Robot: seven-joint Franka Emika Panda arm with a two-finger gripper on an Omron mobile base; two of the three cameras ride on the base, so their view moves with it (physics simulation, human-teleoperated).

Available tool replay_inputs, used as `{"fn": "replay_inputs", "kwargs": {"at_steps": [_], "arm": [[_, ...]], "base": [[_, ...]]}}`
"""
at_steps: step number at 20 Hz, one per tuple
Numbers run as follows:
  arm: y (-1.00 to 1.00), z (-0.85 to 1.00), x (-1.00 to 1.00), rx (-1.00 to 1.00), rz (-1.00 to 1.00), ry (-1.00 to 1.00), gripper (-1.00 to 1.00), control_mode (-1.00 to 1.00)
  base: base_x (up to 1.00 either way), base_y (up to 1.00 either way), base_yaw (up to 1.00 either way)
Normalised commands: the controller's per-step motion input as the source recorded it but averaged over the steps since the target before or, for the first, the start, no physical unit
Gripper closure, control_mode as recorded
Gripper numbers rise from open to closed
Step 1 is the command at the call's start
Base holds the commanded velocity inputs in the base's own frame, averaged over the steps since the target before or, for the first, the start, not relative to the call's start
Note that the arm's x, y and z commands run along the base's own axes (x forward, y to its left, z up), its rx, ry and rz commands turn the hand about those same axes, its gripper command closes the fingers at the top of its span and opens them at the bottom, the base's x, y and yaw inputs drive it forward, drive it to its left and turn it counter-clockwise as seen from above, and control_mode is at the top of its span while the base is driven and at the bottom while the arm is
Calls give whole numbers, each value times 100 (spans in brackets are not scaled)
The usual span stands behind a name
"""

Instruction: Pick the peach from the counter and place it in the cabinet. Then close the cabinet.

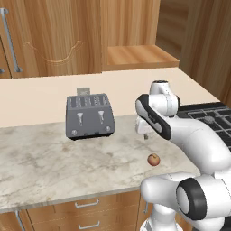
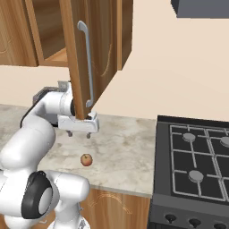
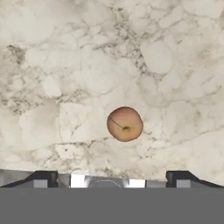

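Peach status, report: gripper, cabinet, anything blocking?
Gripper open, above the counter. Peach loose on the stone below it, not held. Cabinet door open. Toaster well off to the side, nothing blocking.

The counter (image 1: 54, 158) is smooth, marbled beige-grey stone with a matt look. The cabinet (image 2: 105, 40) shows brown wood grain, and its bar handle (image 2: 87, 62) is silvery metal. The toaster (image 1: 89, 116) looks like dull grey metal. The peach (image 3: 125, 124) has smooth, reddish-orange skin.

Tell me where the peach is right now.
The peach lies on the counter near its front edge, right of the toaster, directly below the open gripper.
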Motion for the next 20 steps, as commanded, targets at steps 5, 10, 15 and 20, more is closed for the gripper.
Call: {"fn": "replay_inputs", "kwargs": {"at_steps": [5, 10, 15, 20], "arm": [[-11, -74, 0, 0, 0, 1, -100, -100], [-17, -90, 0, -2, 0, 0, -100, -100], [-2, -54, 2, -1, 0, 0, -100, -100], [0, -37, 4, 0, 0, 0, -100, -100]], "base": [[0, 0, 0], [0, 0, 0], [0, 0, 0], [0, 0, 0]]}}
